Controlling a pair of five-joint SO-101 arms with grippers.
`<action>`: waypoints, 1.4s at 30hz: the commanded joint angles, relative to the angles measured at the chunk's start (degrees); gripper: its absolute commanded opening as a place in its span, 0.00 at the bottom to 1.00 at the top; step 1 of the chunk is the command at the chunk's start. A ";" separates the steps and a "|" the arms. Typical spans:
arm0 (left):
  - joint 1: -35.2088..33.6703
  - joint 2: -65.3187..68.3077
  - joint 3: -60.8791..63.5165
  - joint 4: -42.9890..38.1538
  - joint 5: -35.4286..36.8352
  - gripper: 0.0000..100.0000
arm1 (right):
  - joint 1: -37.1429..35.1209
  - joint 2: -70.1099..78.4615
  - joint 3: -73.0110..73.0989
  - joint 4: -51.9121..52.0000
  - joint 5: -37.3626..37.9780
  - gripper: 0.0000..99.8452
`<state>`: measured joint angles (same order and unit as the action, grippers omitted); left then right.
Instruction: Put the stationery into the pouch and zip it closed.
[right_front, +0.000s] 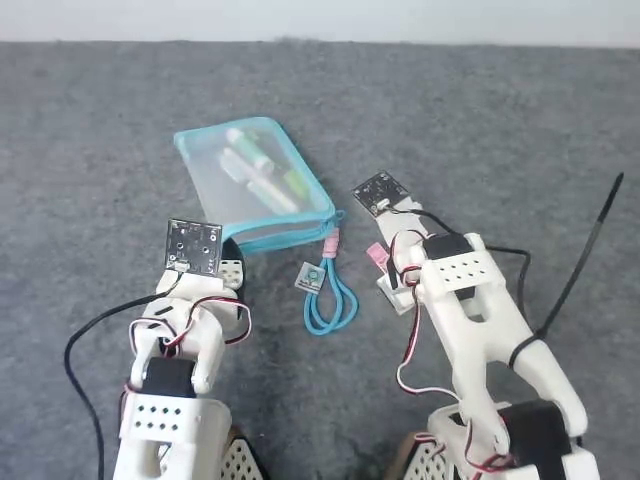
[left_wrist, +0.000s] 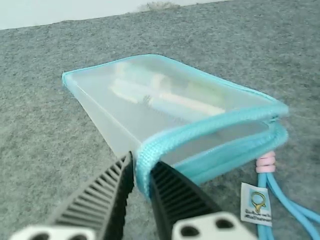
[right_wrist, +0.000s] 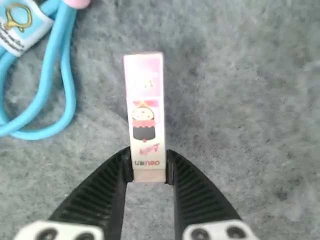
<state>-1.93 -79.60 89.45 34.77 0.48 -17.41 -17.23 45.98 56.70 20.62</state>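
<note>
A translucent pouch (right_front: 255, 182) with turquoise trim lies on the grey mat, with pens and markers (right_front: 262, 170) inside. My left gripper (left_wrist: 141, 182) is shut on the pouch's (left_wrist: 165, 110) near corner edge, pinching the turquoise zipper rim; in the high view it sits at the pouch's lower left corner (right_front: 232, 262). A blue cord loop (right_front: 330, 295) with a small tag trails from the zipper end. My right gripper (right_wrist: 148, 165) is shut on a pink and white eraser (right_wrist: 145, 115), held just right of the cord (right_wrist: 45, 95); the eraser (right_front: 378, 255) also shows in the high view.
The grey carpet-like mat (right_front: 500, 130) runs open on all sides. A black cable tie (right_front: 585, 260) sticks up at the right beside the right arm. Wires hang from both arms near the front edge.
</note>
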 joint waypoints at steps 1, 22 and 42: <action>0.09 0.79 -2.59 -1.05 0.88 0.01 | 1.10 -3.74 -0.44 -0.92 -0.79 0.01; 0.18 0.79 -2.77 -1.05 0.79 0.01 | -20.79 -20.00 -11.69 12.53 -0.70 0.01; 0.18 0.79 -2.68 -1.05 0.70 0.01 | -21.05 27.65 -58.37 21.41 -2.55 0.01</action>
<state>-1.93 -79.60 89.45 34.77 0.48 -38.07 10.29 -4.48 76.40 19.03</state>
